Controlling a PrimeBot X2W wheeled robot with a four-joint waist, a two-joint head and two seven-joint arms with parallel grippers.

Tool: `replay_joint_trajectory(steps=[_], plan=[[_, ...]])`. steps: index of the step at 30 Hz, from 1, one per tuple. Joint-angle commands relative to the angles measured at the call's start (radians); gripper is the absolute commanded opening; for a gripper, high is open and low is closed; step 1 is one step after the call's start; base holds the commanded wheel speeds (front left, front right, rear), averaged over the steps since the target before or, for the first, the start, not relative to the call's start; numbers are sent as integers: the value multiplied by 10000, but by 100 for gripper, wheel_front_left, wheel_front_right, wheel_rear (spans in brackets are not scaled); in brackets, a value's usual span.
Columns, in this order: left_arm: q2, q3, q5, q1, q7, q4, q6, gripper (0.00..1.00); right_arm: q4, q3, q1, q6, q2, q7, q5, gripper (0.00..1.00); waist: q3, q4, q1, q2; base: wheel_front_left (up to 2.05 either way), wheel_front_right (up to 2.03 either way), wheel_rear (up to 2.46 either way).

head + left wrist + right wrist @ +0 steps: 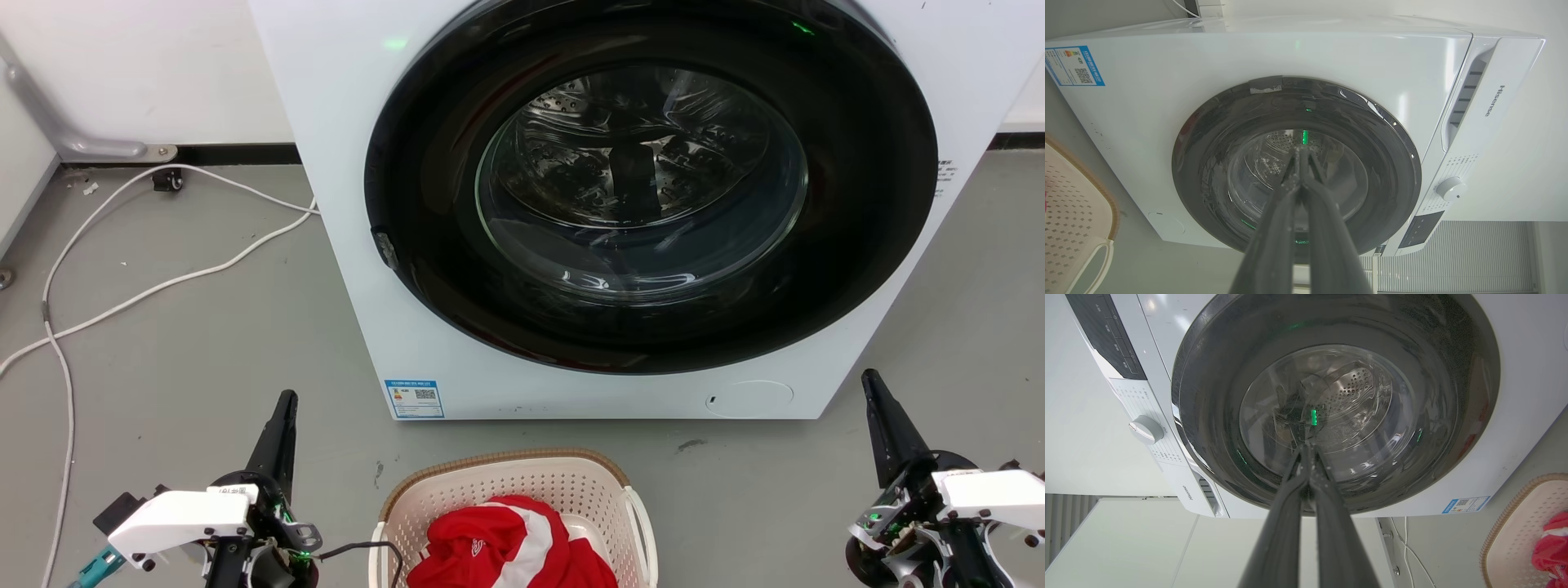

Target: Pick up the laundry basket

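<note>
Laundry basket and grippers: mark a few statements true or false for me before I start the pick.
1. The laundry basket stands on the floor in front of the washing machine. True.
2. The basket is empty. False: a red and white garment lies in it.
3. The left gripper grips a basket handle. False: it is shut on nothing and hangs apart from the basket, on its left.
4. The right gripper is shut, its fingers pressed together. True.
</note>
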Motion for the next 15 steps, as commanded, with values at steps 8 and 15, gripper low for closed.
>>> replay_joint_trajectory(steps=[8,15], plan=[[12,22,0,-84,21,6,-41,0,6,-14,-103,0,10,27,20,0,0,0,0,-1,0,0,0],[12,22,0,-84,21,6,-41,0,6,-12,-103,-1,10,27,19,0,0,0,0,-1,0,0,0]])
